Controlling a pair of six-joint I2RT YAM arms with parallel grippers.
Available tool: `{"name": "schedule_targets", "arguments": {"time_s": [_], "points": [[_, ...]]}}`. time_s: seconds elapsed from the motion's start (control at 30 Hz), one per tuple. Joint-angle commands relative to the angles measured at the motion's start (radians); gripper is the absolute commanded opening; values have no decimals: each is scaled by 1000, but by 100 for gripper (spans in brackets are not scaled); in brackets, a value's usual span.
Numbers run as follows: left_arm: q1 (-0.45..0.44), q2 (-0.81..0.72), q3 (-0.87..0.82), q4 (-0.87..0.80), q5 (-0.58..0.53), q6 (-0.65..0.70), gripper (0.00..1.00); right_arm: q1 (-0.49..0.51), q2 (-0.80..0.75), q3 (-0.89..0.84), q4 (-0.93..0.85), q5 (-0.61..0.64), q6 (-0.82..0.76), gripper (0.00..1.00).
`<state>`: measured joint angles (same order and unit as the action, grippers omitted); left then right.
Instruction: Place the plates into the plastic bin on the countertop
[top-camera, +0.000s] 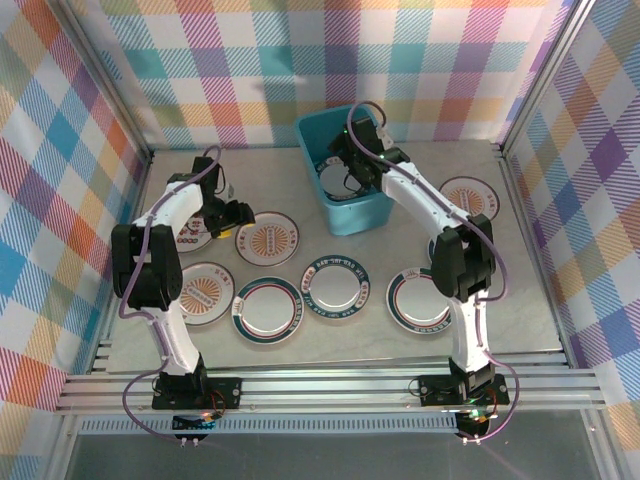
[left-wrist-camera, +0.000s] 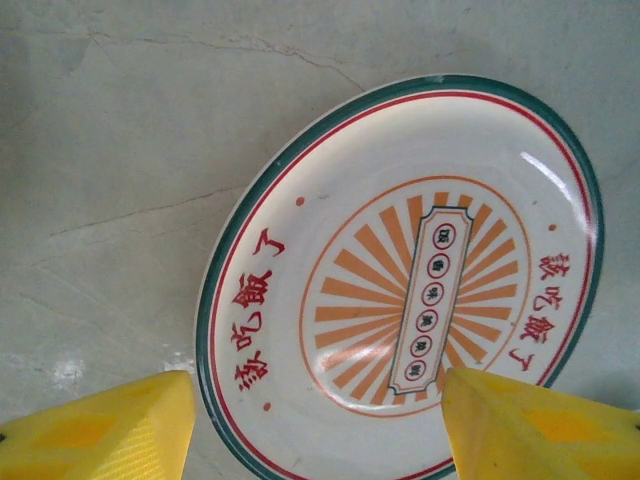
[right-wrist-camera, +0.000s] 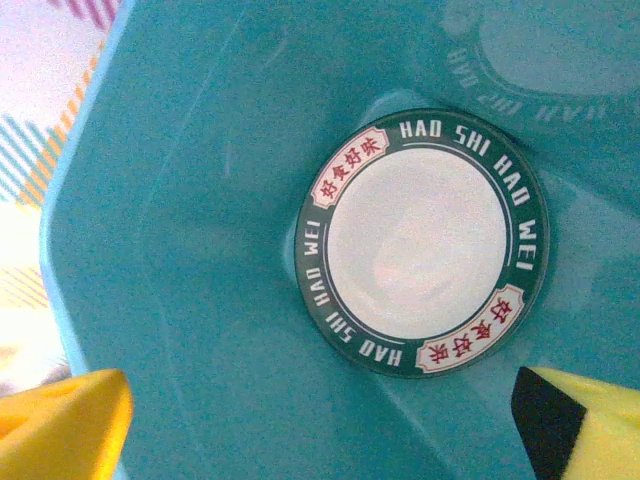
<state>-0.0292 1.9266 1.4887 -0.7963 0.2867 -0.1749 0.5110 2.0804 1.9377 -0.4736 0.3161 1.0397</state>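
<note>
Several round plates lie on the countertop (top-camera: 350, 338). My left gripper (top-camera: 242, 217) (left-wrist-camera: 318, 390) hangs open over the near rim of an orange sunburst plate (top-camera: 268, 239) (left-wrist-camera: 420, 280); one yellow finger (left-wrist-camera: 120, 430) is outside the rim and the other is over the plate. My right gripper (top-camera: 353, 172) (right-wrist-camera: 320, 400) is open inside the teal plastic bin (top-camera: 372, 210) (right-wrist-camera: 180, 220). A dark green rimmed plate (right-wrist-camera: 425, 245) lies on the bin's floor, apart from the fingers.
Other plates: a sunburst one (top-camera: 204, 293) at front left, a teal-rimmed one (top-camera: 267, 309), a dark-rimmed one (top-camera: 338, 285), a red-rimmed one (top-camera: 418, 300), and a sunburst one (top-camera: 466, 192) right of the bin. Another plate (top-camera: 192, 238) lies partly under the left arm. Plaid walls stand close around.
</note>
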Motion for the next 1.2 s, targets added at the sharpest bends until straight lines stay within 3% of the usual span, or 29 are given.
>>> {"name": "schedule_targets", "arguments": {"time_s": [0.0, 0.23, 0.47, 0.8, 1.17], "points": [[11, 36, -15, -10, -23, 62, 66, 7, -64, -49, 91, -52, -162, 94], [11, 77, -32, 1, 2, 87, 64, 7, -135, -120, 161, -108, -306, 77], [11, 105, -41, 14, 27, 98, 62, 6, -138, -126, 168, -143, -342, 65], [10, 124, -51, 30, 52, 107, 56, 6, -138, -152, 170, -156, -338, 62], [11, 136, -51, 26, 29, 111, 34, 6, -158, -183, 164, -133, -341, 61]]}}
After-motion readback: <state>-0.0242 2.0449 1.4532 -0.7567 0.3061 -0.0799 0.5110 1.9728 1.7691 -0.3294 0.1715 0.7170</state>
